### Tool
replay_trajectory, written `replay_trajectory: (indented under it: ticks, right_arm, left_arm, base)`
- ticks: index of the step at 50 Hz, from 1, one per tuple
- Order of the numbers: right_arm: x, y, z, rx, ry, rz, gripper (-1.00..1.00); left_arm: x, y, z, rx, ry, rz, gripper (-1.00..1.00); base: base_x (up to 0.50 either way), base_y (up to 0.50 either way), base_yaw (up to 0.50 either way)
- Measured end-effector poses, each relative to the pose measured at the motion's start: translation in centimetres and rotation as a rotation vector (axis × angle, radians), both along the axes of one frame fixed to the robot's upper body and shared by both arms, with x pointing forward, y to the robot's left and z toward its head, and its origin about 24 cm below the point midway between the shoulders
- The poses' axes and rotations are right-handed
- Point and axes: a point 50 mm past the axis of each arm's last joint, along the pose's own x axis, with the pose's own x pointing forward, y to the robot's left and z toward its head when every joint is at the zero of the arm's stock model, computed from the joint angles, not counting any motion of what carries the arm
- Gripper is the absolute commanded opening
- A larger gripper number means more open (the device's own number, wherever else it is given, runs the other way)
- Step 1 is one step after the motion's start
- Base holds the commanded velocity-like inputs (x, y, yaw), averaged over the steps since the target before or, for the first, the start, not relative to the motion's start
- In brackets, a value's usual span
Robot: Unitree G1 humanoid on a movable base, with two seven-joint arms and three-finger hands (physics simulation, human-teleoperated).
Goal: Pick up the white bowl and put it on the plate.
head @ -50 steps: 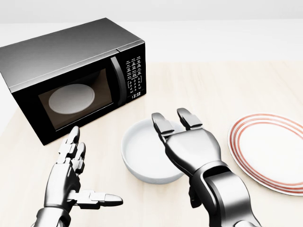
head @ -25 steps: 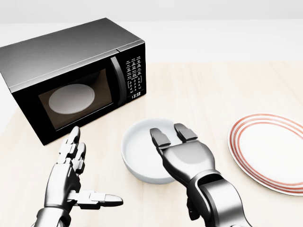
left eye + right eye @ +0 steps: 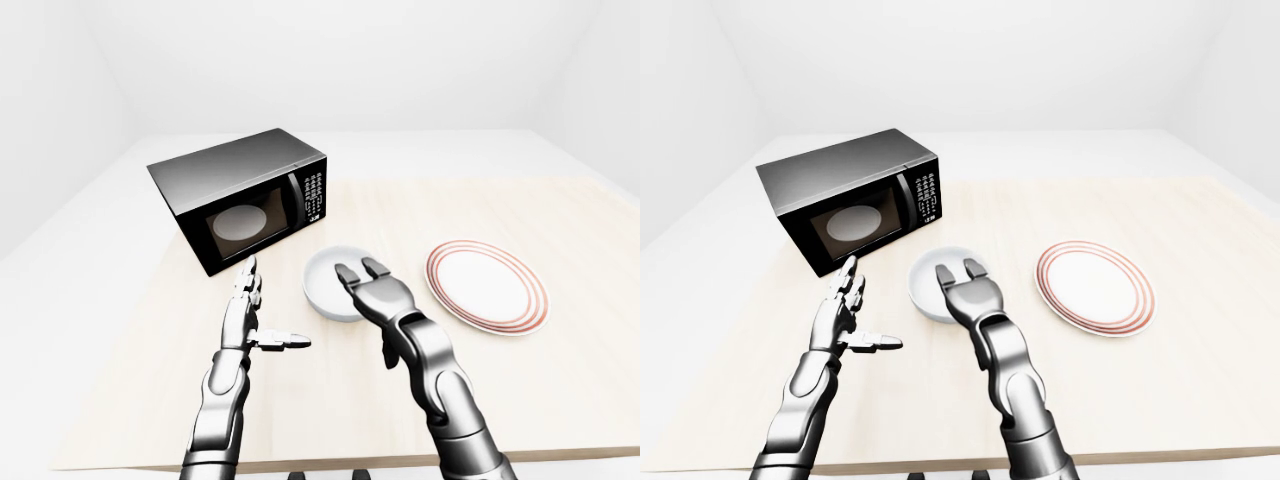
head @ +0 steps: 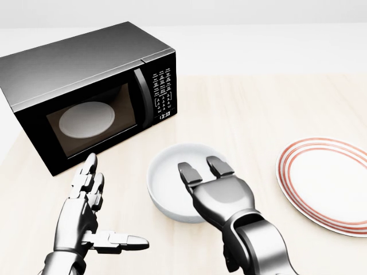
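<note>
Head view, near to far. Left hand (image 4: 86,215) lower left, fingers spread wide w/ thumb stuck out sideways, holding nothing, well clear of the bowl. Right hand (image 4: 215,189) lower centre, back of the hand toward cam, fingers extended and unclenched, gripping nothing; its fingertips (image 4: 189,172) overlap the white bowl's (image 4: 172,183) right side, over the rim. Can't tell if they actually touch it.

Bowl sits upright on the light wood table (image 4: 258,109), just left of and partly behind the R hand. Plate (image 4: 327,183), white w/ red rings, lies flat to the right, apart from bowl; R hand and forearm sit between the two.

Farther up-left: black microwave (image 4: 92,91), door shut, near the bowl's upper left, not touching.
</note>
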Motion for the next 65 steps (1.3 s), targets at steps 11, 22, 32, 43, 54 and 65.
replay_trajectory:
  ticks: [11,22,32,43,54,65]
  right_arm:
    - [-0.1,0.1,-0.4,-0.007,0.015,0.009,1.00]
    - [-0.1,0.2,-1.0,-0.020,0.039,0.016,1.00]
    - [0.0,0.1,-1.4,-0.032,0.054,0.019,1.00]
    - [0.3,0.1,-1.6,-0.043,0.063,0.020,1.00]
    - [0.6,-0.1,-1.8,-0.056,0.074,0.017,1.00]
    - [0.8,0.0,-2.2,-0.067,0.089,0.021,1.00]
  left_arm:
    - [0.0,0.0,0.0,0.000,0.000,0.000,1.00]
    - [0.0,0.0,0.0,0.000,-0.001,-0.002,1.00]
    - [0.0,0.0,0.0,0.000,-0.001,-0.003,1.00]
    - [0.0,-0.1,0.1,0.000,0.000,-0.003,1.00]
    - [0.0,-0.1,0.1,0.001,0.001,-0.003,1.00]
    - [0.0,-0.1,0.0,0.001,0.001,-0.003,1.00]
  base:
    - [0.00,0.00,0.00]
    - [0.00,0.00,0.00]
    - [0.00,0.00,0.00]
    - [0.00,0.00,0.00]
    - [0.00,0.00,0.00]
    - [0.00,0.00,0.00]
